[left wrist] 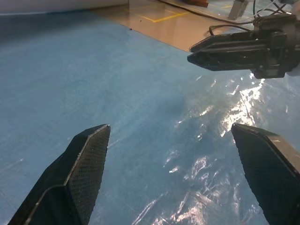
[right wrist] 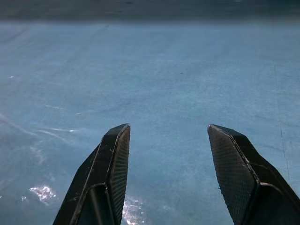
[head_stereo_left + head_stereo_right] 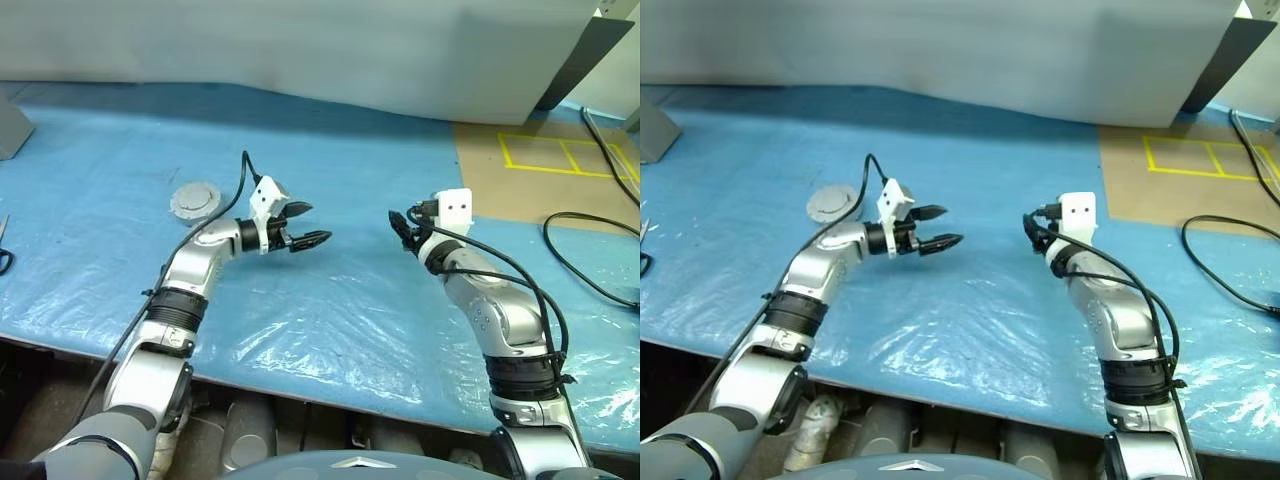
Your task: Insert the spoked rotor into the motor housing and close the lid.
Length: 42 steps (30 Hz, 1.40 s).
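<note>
1. Left end effector (image 3: 305,226) spread wide, nothing between its black fingers (image 1: 86,161), hovering above the worktop (image 3: 360,300) and pointing toward 3 o'clock in the head views.
2. Right end effector (image 3: 400,228) parted about halfway, empty, clear of the blue sheet (image 2: 187,79), aimed toward 12 o'clock.
3. Right end effector also seen in the left wrist view at the far side, apart from the left fingers.
4. One round grey metal piece, the motor housing (image 3: 195,200), lying flat on the worktop at about 10 o'clock from the left end effector, near that arm's cable, untouched; cannot tell whether anything sits inside it.
5. Two arms, two end effectors, one round metal piece counted.
6. Worktop covered with blue sheet under clear, wrinkled, glossy plastic film (image 3: 970,320).
7. Brown board (image 3: 540,180) with yellow taped rectangles (image 3: 565,158) at 2 o'clock, black cables (image 3: 590,250) trailing across it and the sheet.
8. White panel (image 3: 350,50) along the far edge at 12 o'clock.
</note>
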Each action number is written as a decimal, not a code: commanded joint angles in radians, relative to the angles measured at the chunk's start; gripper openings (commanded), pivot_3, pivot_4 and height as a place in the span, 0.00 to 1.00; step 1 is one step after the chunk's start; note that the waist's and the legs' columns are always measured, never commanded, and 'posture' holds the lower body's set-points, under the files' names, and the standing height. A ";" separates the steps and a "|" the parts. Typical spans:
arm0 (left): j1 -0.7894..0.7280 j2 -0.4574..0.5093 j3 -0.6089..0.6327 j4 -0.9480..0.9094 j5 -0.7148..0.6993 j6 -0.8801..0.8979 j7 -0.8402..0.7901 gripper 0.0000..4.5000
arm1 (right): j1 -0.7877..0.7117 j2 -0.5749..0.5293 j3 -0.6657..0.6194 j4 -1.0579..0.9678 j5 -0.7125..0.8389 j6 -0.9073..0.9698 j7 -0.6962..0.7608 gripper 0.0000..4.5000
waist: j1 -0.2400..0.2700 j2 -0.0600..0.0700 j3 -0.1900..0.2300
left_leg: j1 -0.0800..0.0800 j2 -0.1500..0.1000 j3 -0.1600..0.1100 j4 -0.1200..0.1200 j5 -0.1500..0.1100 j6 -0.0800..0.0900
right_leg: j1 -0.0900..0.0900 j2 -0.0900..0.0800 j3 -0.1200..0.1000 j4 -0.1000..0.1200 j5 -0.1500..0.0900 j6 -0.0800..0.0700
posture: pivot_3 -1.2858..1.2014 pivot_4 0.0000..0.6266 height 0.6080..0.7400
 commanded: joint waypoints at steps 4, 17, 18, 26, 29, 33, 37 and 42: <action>-0.030 -0.005 0.075 -0.032 -0.116 0.130 -0.023 0.97 | -0.023 0.026 -0.017 -0.028 -0.034 -0.019 0.008 0.61 | 0.000 0.000 0.000 | 0.000 0.000 0.000 0.000 0.000 0.000 | 0.000 0.000 0.000 0.000 0.000 0.000 | 0.52 0.24 1.00; -0.019 0.014 0.028 0.031 0.027 -0.056 0.030 0.97 | -0.042 0.070 0.024 -0.014 -0.186 -0.042 -0.047 0.61 | 0.000 0.000 0.000 | 0.000 0.000 0.000 0.000 0.000 0.000 | 0.000 0.000 0.000 0.000 0.000 0.000 | 0.52 0.24 1.00; -0.019 0.008 0.033 0.023 0.021 -0.052 0.034 0.97 | -0.048 0.074 0.020 -0.010 -0.190 -0.038 -0.049 0.61 | 0.000 0.000 0.000 | 0.000 0.000 0.000 0.000 0.000 0.000 | 0.000 0.000 0.000 0.000 0.000 0.000 | 0.52 0.24 1.00; -0.024 0.014 0.043 0.035 0.023 -0.044 0.034 0.97 | -0.061 0.088 0.017 0.018 -0.215 -0.044 -0.036 0.61 | -0.001 0.000 0.000 | 0.000 0.000 0.000 0.000 0.000 0.000 | 0.000 0.000 0.000 0.001 0.000 0.000 | 0.52 0.24 1.00; -0.016 0.016 0.037 0.011 0.018 -0.036 0.024 0.97 | -0.066 0.092 0.027 0.015 -0.223 -0.044 -0.022 0.61 | -0.001 0.001 0.000 | 0.000 0.000 0.000 0.000 0.000 0.000 | 0.000 0.000 0.000 0.001 0.000 0.000 | 0.52 0.24 1.00; -0.011 0.021 0.035 0.023 0.040 -0.048 0.047 0.97 | -0.063 0.106 0.028 0.049 -0.250 -0.048 -0.040 0.61 | -0.001 0.001 0.000 | 0.000 0.000 0.000 0.000 0.000 0.000 | 0.000 0.000 0.000 0.001 0.000 0.000 | 0.52 0.24 1.00; -0.004 0.029 0.033 -0.002 0.036 -0.039 0.037 0.97 | -0.067 0.114 0.033 0.041 -0.263 -0.057 -0.035 0.61 | -0.001 0.001 0.000 | 0.000 0.000 0.000 0.000 0.000 0.000 | 0.000 0.000 0.000 0.001 0.000 0.000 | 0.52 0.24 1.00; -0.008 0.023 0.037 0.001 0.037 -0.034 0.055 0.97 | -0.063 0.130 0.026 0.055 -0.280 -0.059 -0.053 0.61 | -0.001 0.001 0.000 | 0.001 0.000 0.000 0.000 0.000 0.000 | 0.000 0.000 0.000 0.001 0.000 0.000 | 0.52 0.24 1.00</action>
